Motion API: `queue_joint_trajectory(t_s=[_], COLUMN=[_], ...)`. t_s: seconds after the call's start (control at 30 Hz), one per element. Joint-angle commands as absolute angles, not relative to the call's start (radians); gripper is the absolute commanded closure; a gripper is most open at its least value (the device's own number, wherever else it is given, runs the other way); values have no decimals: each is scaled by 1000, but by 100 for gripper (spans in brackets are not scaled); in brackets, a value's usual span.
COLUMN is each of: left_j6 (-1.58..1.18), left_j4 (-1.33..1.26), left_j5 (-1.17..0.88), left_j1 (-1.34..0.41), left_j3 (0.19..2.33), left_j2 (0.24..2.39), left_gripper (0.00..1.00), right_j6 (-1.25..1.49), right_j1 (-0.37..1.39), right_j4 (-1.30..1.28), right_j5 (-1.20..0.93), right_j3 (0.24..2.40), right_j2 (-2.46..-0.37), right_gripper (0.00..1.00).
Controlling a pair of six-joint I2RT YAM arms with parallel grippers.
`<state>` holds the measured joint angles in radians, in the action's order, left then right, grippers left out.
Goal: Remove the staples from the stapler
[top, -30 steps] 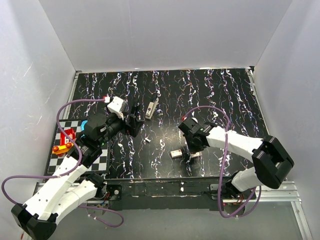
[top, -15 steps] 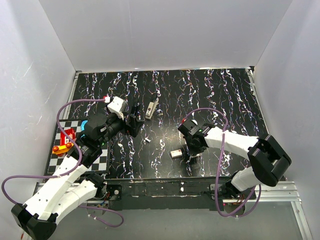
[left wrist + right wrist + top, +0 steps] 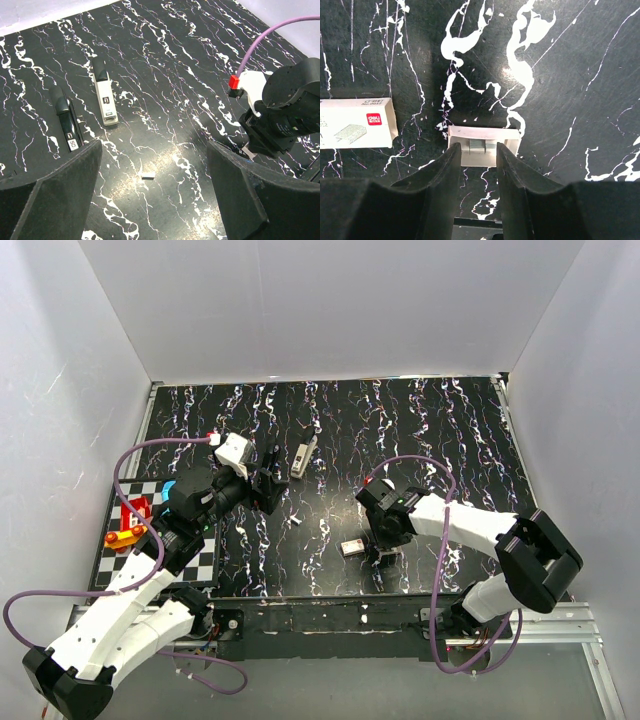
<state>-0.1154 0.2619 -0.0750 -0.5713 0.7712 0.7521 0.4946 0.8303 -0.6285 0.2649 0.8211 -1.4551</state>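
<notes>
The stapler (image 3: 66, 120), dark with a pale strip, lies on the black marbled table just beyond my left finger. A white slim piece with a black end (image 3: 105, 97) (image 3: 300, 458) lies beside it. My left gripper (image 3: 154, 155) (image 3: 268, 488) hovers wide open and empty. A tiny loose staple bit (image 3: 147, 175) (image 3: 295, 523) lies on the table under it. My right gripper (image 3: 478, 150) (image 3: 385, 552) stands open low over a small white tray (image 3: 482, 132). Grey staples (image 3: 482, 146) rest in the tray between the fingertips.
A staple box (image 3: 355, 130) (image 3: 352, 547) with a red label lies just left of the tray. A checkered mat with red and orange toys (image 3: 130, 520) sits at the table's left edge. The right arm (image 3: 285, 110) fills the right of the left wrist view.
The right jaws have widened over the tray, and that arm has shifted slightly left. The left arm has not moved.
</notes>
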Motion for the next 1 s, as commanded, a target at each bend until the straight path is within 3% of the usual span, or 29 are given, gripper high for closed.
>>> queue_joint_trajectory(t_s=[0.0,0.43,0.63,0.97], left_j6=[-107,-107,-106,-106], left_j4=[262,264,264,268], left_j5=[-75,-75,-72,-49], left_j1=[-569,-569,-569,-569], left_j3=[769,770,769,769], left_j2=[752,753,750,732], left_gripper=[15,15,15,15], right_j6=[502,401,315,261], right_j1=[825,827,844,930], right_j4=[-667,-703,-606,-580], right_j5=[304,238,80,11], right_j3=[868,1041,1129,1405], right_j2=[-1416,-1330,-1440,-1722], right_gripper=[57,56,56,56])
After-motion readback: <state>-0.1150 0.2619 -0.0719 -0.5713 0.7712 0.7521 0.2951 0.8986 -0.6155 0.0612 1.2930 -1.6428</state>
